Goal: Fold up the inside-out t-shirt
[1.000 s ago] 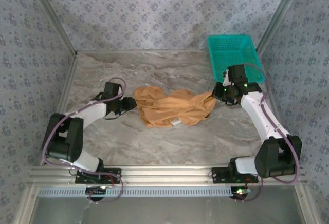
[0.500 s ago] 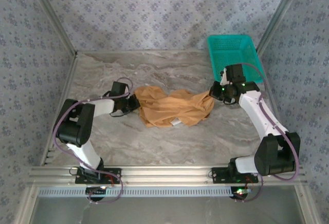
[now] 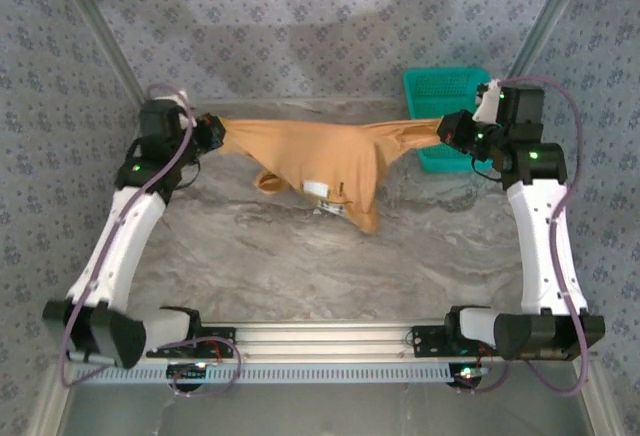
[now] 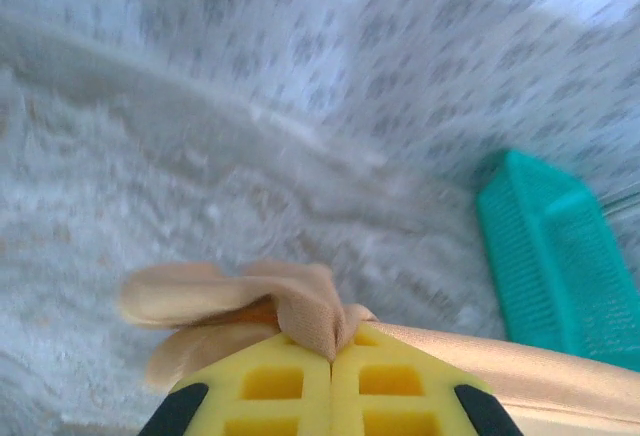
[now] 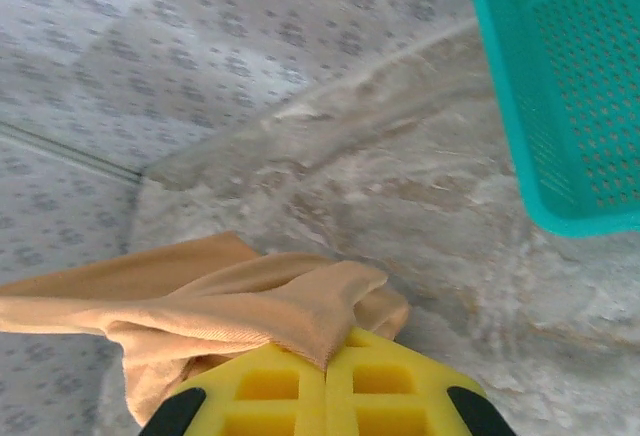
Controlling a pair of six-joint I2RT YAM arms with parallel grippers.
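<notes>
Two grippers: each one holds one end of the same cloth, at the far side of the table [image 3: 300, 266].
Left gripper [image 3: 212, 136]: it is raised at the far left. Its yellow pads [image 4: 275, 381] are pressed together, and a bunched fold of the inside-out t-shirt [image 3: 310, 151] comes out from between them.
Right gripper [image 3: 447, 126]: it is raised at the far right. Its pads [image 5: 385, 381] are also closed on a gathered edge of the tan cloth, which spreads away to the left in the right wrist view.
Shirt position: it hangs stretched between the two grippers. The upper edge runs almost straight from one gripper to the other, and the middle part drops to a point below it, nearer to the right half.
Contact with table: it cannot be told whether the lowest tip touches the marble surface.
White label [image 3: 318, 188]: it is on the hanging part, near the middle.
Teal basket [image 3: 440, 86]: it stands at the far right corner, just beside the right gripper. The right end of the shirt crosses over its left wall.
</notes>
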